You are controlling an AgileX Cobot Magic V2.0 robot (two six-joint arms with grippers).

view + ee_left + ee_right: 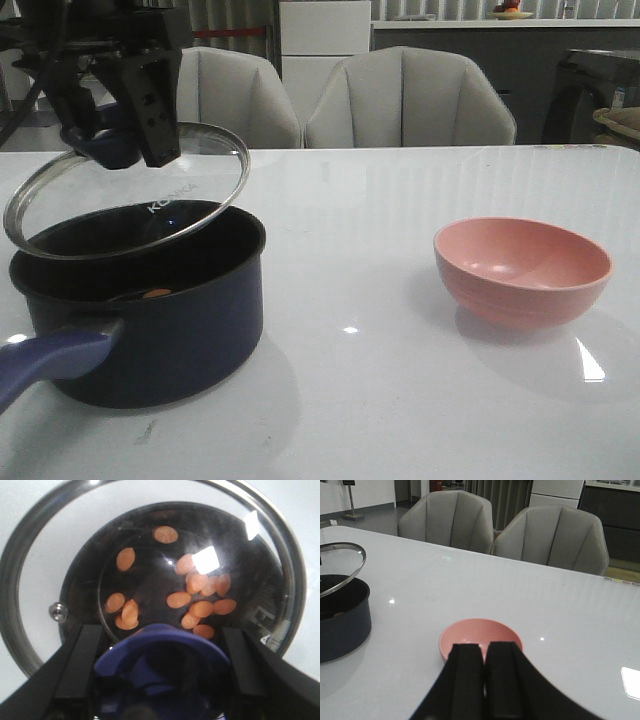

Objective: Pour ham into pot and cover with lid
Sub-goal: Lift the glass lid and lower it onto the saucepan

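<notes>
Above the pot (140, 300), on the robot's left side of the table (400, 400), the left gripper (105, 130) holds the lid (130, 195) by its blue knob (160, 650). Its two black fingers (82, 665) press against either side of the knob, as the left wrist view shows. The lid hangs tilted just over the pot's rim: its near-left edge dips low, close to the rim, while its far-right edge rides higher. Whether the low edge touches the rim cannot be told. The white lettering on the glass faces the front camera.

Through the glass, the ham (197, 597) lies scattered over the pot's black bottom, directly beneath the gripper; most bits cluster to one side, some overlapping, a few lie apart. One orange bit (157, 293) shows in the front view inside the pot. The pot's handle (50, 362) points toward the near-left edge of the table.

The bowl (522, 270) stands upright on the right side, well apart from the pot. The right gripper (485, 680) hovers on the near side of the bowl (481, 637), its fingers pressed together and holding nothing.

Two chairs (410, 95) stand behind the table.
</notes>
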